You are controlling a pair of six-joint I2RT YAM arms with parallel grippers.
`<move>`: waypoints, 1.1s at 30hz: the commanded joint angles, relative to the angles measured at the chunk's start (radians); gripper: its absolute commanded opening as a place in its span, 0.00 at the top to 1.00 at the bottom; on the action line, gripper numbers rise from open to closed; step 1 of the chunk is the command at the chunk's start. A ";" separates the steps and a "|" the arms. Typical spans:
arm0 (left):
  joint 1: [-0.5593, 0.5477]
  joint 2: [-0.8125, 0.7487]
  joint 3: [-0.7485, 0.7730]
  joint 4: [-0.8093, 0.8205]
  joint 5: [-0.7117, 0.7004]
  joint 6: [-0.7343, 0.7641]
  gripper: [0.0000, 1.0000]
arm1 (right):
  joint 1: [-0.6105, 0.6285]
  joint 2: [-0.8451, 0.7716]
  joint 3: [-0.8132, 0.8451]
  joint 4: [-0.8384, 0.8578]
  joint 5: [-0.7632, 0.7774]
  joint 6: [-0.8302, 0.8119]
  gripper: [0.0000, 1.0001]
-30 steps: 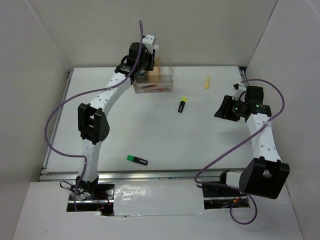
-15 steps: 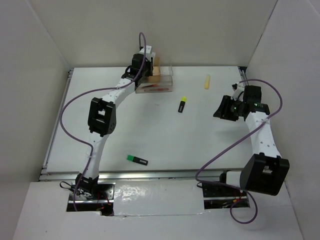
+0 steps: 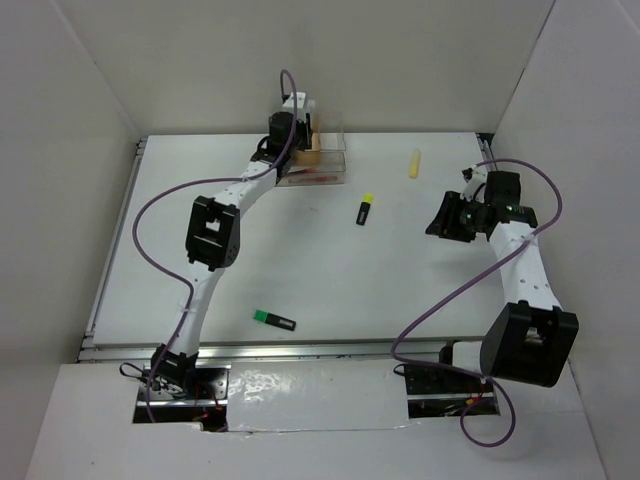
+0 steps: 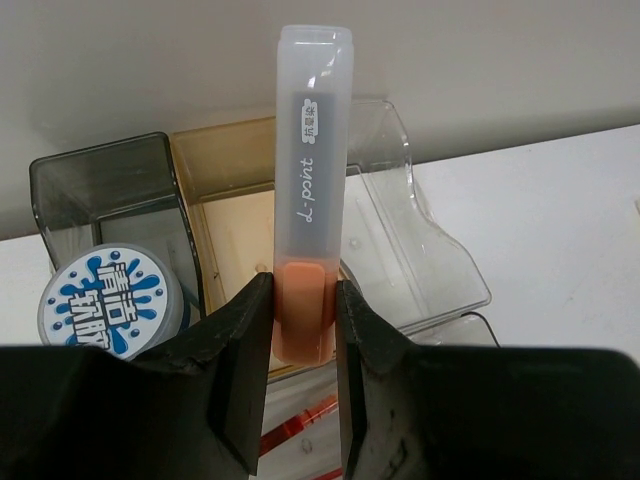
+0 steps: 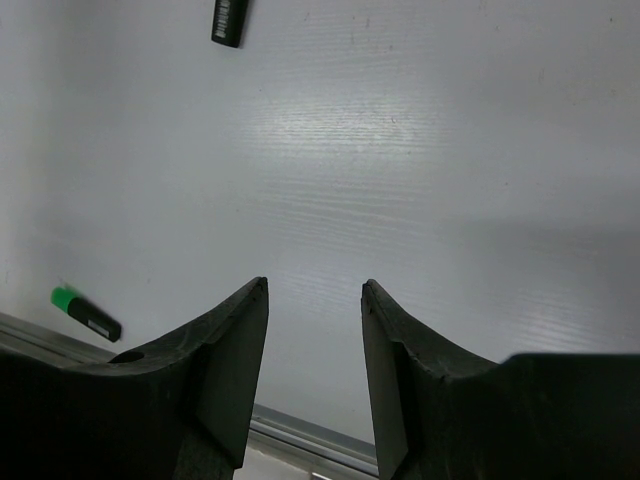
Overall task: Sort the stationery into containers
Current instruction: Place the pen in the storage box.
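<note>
My left gripper is shut on the orange marker, clear cap pointing away, held above the wood-brown compartment of the desk organiser. The round blue-grey tin sits in the dark grey compartment. Thin red pens lie in the front tray below my fingers. A yellow-ended highlighter and a green-ended highlighter lie on the table; the pale yellow stick lies at the back right. My right gripper is open and empty above the right side of the table.
White walls close in the table on the left, back and right. The clear rear compartment stands to the right of the brown one. A metal rail runs along the table's near edge.
My left gripper has moved down with the marker over the organiser's rear compartments. The right arm has shifted only slightly.
</note>
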 commanded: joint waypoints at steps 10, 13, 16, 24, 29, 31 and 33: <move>-0.003 0.092 0.081 0.143 -0.056 -0.014 0.91 | 0.007 0.001 -0.027 0.045 -0.009 -0.001 0.51; -0.001 0.110 0.087 0.143 -0.054 -0.012 0.88 | 0.007 -0.003 -0.030 0.045 -0.009 0.001 0.51; -0.004 0.110 0.075 0.143 -0.057 -0.012 0.81 | 0.006 0.002 -0.027 0.045 -0.006 -0.001 0.50; 0.000 0.093 0.047 0.152 -0.056 -0.029 0.53 | 0.007 0.016 -0.018 0.045 -0.010 0.004 0.49; -0.001 0.081 0.063 0.157 -0.051 -0.028 0.28 | 0.007 0.022 -0.006 0.042 -0.009 0.008 0.48; -0.004 0.071 0.064 0.158 -0.063 -0.018 0.25 | 0.007 0.027 0.008 0.042 -0.006 0.012 0.48; -0.003 0.041 0.051 0.170 -0.060 -0.005 0.23 | 0.009 0.033 0.029 0.041 0.006 0.019 0.47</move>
